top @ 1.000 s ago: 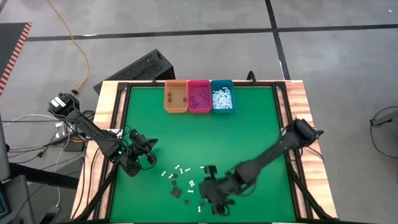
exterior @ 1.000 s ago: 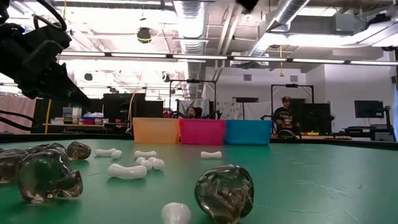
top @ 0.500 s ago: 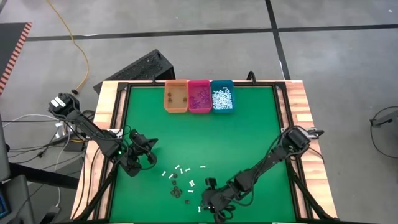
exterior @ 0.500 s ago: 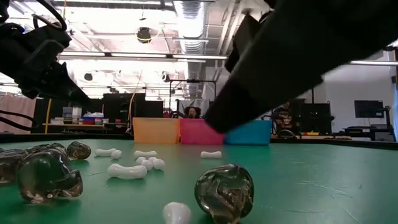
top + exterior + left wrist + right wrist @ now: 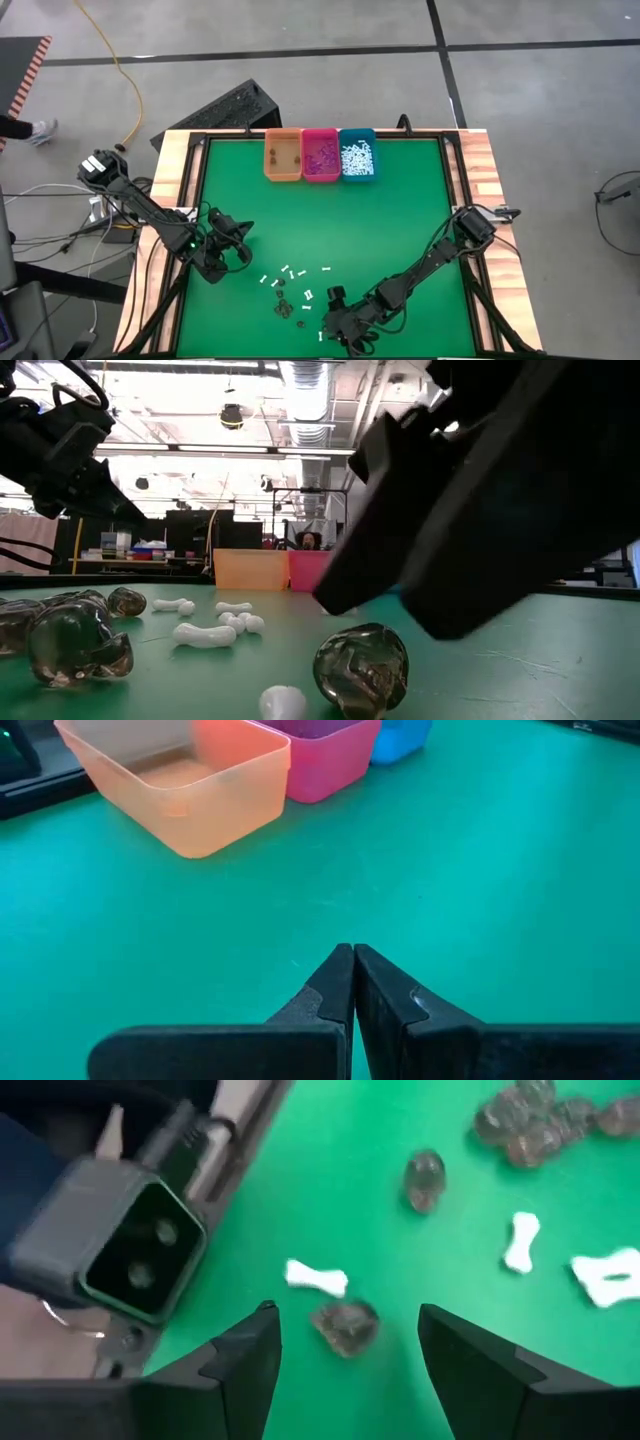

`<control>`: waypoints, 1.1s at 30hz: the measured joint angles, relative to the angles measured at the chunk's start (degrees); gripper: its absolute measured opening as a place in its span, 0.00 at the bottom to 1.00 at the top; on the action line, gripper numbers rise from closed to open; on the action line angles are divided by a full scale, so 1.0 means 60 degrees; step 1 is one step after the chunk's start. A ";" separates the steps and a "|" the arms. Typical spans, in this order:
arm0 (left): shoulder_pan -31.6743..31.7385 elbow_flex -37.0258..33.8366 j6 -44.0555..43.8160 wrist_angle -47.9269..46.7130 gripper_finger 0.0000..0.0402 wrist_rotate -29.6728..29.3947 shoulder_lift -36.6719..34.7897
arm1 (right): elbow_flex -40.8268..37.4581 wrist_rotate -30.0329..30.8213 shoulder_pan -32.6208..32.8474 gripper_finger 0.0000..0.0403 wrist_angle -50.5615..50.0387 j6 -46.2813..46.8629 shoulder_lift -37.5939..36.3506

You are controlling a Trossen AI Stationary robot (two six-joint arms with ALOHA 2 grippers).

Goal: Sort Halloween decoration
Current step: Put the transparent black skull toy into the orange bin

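The loose decoration pieces (image 5: 292, 290) lie scattered on the green tabletop (image 5: 400, 220) well short of the three bins, toward the near edge from them: white bone-shaped sticks and dark, glassy skull-like lumps. In my right wrist view I see one dark lump (image 5: 344, 1326) with a white bone (image 5: 316, 1277) just beside it, both lying between the right arm's spread fingers (image 5: 488, 1365); neither finger touches them. More dark lumps (image 5: 540, 1125) and white bones (image 5: 521, 1241) lie farther off.

The right gripper (image 5: 343, 328) is down over the near edge of that scatter, fingers wide apart and holding nothing. A second ago it sat a little farther in from the near edge, and it has since dropped lower and nearer; in the low view its dark body (image 5: 500, 510) now fills the right side and hides the teal bin that showed before.

The orange bin (image 5: 282, 155), pink bin (image 5: 320, 154) and teal bin (image 5: 357, 155) stand in a row at the far edge, each already holding some pieces.

The left gripper (image 5: 222, 250) waits to the left of the scatter, unmoved, fingers (image 5: 345, 990) pressed together on nothing.
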 joint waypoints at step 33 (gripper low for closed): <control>0.0578 0.0000 0.0478 -0.0091 0.00 0.0066 0.0003 | 0.0025 -0.1373 -0.0509 0.66 0.0416 -0.2187 0.0038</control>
